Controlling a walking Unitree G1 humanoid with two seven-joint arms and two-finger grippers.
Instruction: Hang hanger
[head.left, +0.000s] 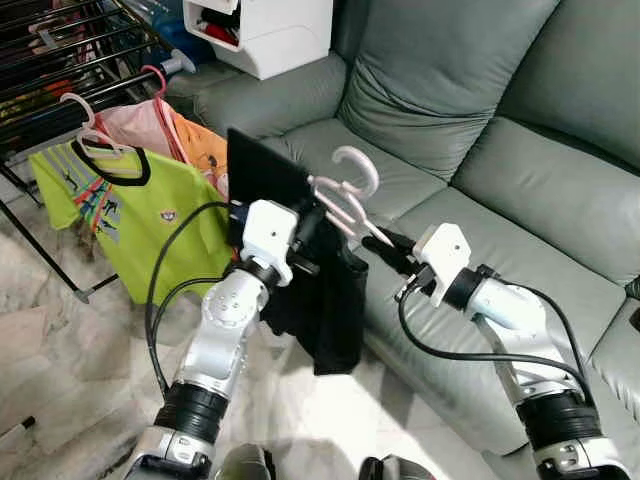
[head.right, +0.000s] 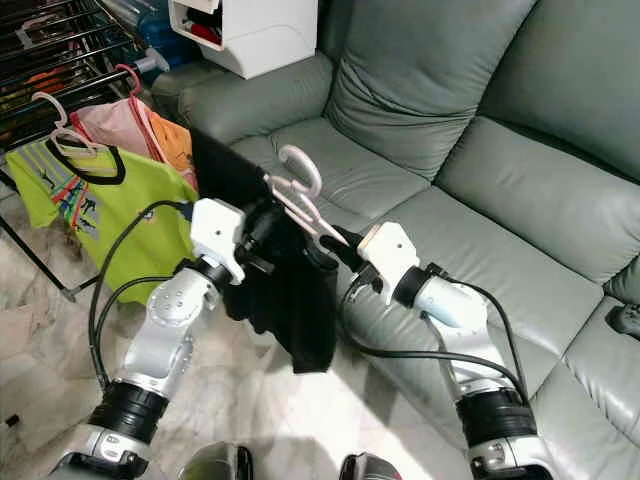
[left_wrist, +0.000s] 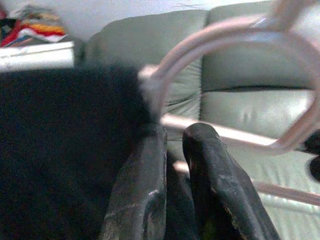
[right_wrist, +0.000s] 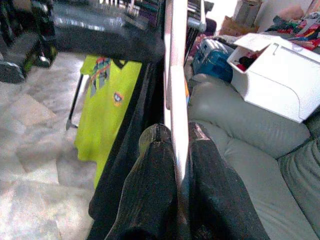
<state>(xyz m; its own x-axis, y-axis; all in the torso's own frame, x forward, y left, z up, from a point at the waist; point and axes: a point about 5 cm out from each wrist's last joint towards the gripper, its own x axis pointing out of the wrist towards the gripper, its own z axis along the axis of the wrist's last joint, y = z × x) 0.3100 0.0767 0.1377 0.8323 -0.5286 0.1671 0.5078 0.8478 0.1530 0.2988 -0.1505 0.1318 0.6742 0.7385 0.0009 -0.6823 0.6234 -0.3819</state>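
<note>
hanger: pale pink, held up between both arms in front of the sofa — hook upward
black garment: draped on it, hanging down
right gripper: fingers clamped on the hanger bar
left gripper: nearly closed — pinching the garment by the hanger
drying rack: off to the left, green shirt on it

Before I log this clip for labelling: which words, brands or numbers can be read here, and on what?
None can be read.
Lime green T-shirt with black collar on the drying rack: small chest badge and striped print, too small to read.
Black garment on the pale pink plastic hanger: no text seen.
White storage box: no label seen.
</note>
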